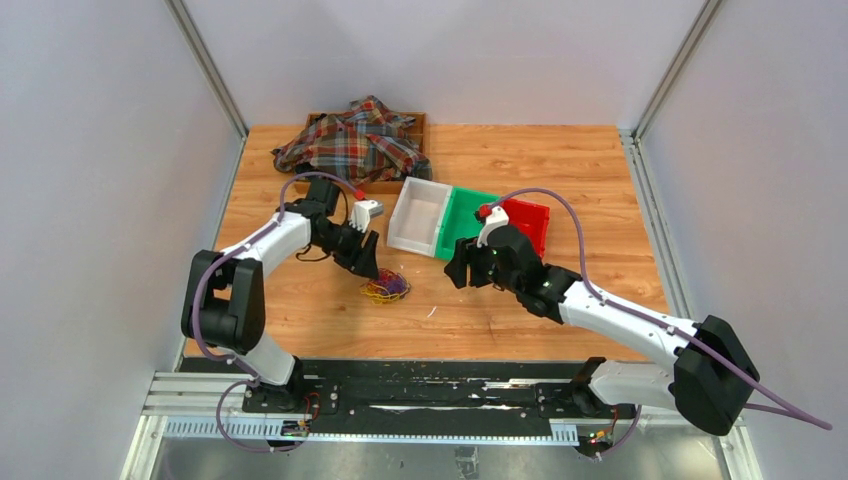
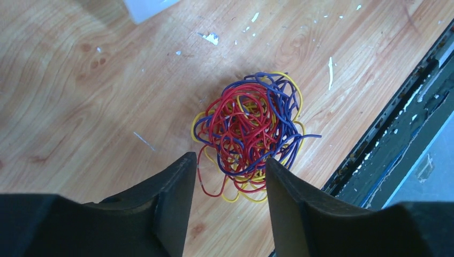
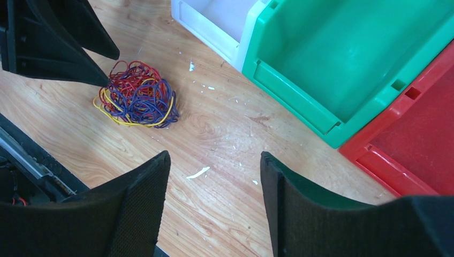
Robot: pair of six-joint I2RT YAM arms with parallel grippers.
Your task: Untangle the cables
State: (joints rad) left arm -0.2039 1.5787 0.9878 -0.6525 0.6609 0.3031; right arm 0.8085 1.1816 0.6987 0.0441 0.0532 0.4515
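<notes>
The cables (image 1: 386, 288) are a fist-sized tangle of red, yellow and blue-purple wire loops lying on the wooden table. They also show in the left wrist view (image 2: 249, 128) and the right wrist view (image 3: 137, 95). My left gripper (image 1: 366, 266) is open and empty, just left of and above the tangle, its fingertips (image 2: 181, 166) level with the tangle's near edge. My right gripper (image 1: 457, 272) is open and empty, to the right of the tangle and apart from it, with bare wood between its fingertips (image 3: 160, 163).
A white bin (image 1: 420, 216), a green bin (image 1: 467, 222) and a red bin (image 1: 528, 219) stand side by side behind the grippers. A plaid cloth (image 1: 355, 140) lies over a wooden tray at the back. The table's black front rail (image 1: 430, 385) runs close by.
</notes>
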